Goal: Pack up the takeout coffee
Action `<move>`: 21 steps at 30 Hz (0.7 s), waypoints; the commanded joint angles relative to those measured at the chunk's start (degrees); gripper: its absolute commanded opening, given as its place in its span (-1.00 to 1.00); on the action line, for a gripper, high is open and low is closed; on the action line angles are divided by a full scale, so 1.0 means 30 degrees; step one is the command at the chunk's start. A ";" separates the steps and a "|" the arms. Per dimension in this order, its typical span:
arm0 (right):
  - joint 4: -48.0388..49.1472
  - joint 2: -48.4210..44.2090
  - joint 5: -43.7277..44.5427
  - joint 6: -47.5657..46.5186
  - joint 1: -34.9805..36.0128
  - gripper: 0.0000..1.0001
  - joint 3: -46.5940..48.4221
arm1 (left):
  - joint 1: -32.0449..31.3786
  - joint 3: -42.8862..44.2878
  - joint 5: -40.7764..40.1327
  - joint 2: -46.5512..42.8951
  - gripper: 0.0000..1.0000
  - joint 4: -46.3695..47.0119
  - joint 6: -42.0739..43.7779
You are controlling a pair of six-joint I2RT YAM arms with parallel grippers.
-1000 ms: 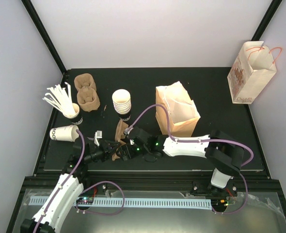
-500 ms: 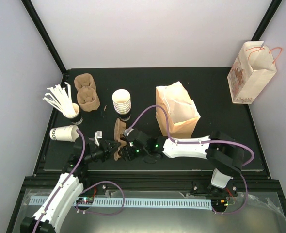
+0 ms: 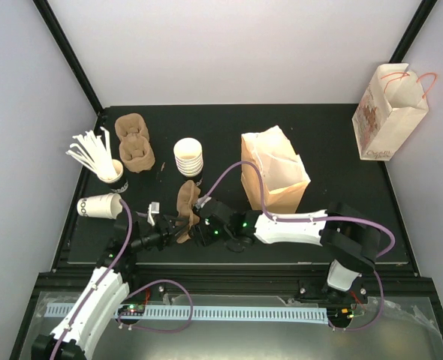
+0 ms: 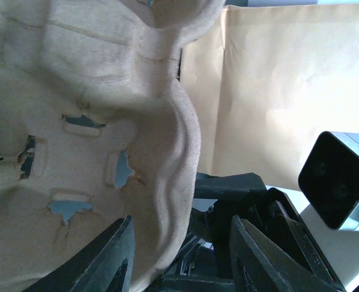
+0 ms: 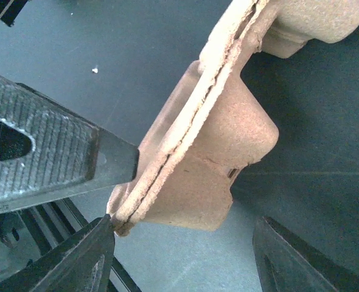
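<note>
White paper cups stand nested in a stack (image 3: 188, 157), and one cup (image 3: 101, 206) lies on its side at the left. No lid shows on any of them. A brown pulp carrier (image 3: 185, 201) stands on edge between my two grippers. My left gripper (image 3: 169, 229) has its jaws apart. The carrier's rim (image 4: 167, 201) lies against one finger (image 4: 115, 255), and the other finger stands clear. My right gripper (image 5: 182, 243) straddles the carrier (image 5: 216, 158). One fingertip (image 5: 103, 240) touches its double rim, with a gap at the other. The left arm's finger (image 5: 45, 158) also rests on that rim.
An open brown paper bag (image 3: 274, 169) stands just right of the grippers. One more carrier lies at the back left. A cup of white stirrers (image 3: 101, 161) is beside it. A white printed bag (image 3: 390, 112) leans at the far right, on the mat's right edge.
The carrier has tipped toward flat and shifted slightly toward the far side. My left jaws have widened. My right jaws have come in closer around the carrier.
</note>
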 commanded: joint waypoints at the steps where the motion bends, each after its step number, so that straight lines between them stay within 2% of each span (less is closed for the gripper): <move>1: -0.0272 -0.0944 0.0744 -0.0303 -0.0104 0.30 -0.0678 | -0.0055 0.0646 -0.0149 0.0234 -0.05 -0.0774 0.1615; 9: -0.0368 -0.1709 0.0250 -0.0372 -0.0126 0.31 -0.0942 | -0.0055 0.3271 -0.1800 0.1568 0.03 -0.4550 0.6537; 13: -0.0358 -0.2184 -0.0206 -0.0527 -0.0153 0.34 -0.0968 | -0.0055 0.4927 -0.2340 0.2927 0.28 -0.6288 0.8906; 15: -0.0436 -0.2418 -0.0567 -0.0536 -0.0242 0.36 -0.0935 | -0.0055 0.5368 -0.2423 0.3389 0.37 -0.6639 0.9521; 21: -0.1362 -0.3418 -0.0498 -0.0206 -0.0673 0.37 -0.1046 | -0.0084 0.6007 -0.2408 0.4330 0.37 -0.7006 1.0514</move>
